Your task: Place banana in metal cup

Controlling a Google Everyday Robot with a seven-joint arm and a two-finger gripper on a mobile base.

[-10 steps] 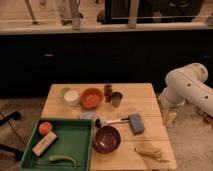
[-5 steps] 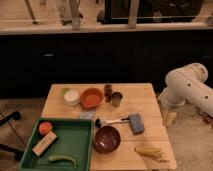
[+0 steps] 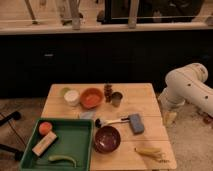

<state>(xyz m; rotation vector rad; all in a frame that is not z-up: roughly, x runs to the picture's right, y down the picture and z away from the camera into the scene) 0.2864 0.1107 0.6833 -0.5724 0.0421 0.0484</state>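
Note:
The small yellow banana (image 3: 150,152) lies on the wooden table (image 3: 145,107) near the front right corner, to the right of the dark bowl (image 3: 107,139). The small grey metal cup (image 3: 116,99) stands upright at the back middle, between the orange bowl (image 3: 91,97) and open tabletop. The white arm (image 3: 187,87) hangs off the table's right side. My gripper (image 3: 169,118) is high beside the right edge, apart from both the banana and the cup, with nothing seen in it.
A white cup (image 3: 72,97) and a small dark brown object (image 3: 108,90) stand at the back. A brush (image 3: 112,121) and a grey-blue sponge (image 3: 135,123) lie mid-table. The green tray (image 3: 75,135) at front left holds an orange ball (image 3: 45,127), a block (image 3: 44,143) and a green pod (image 3: 62,159).

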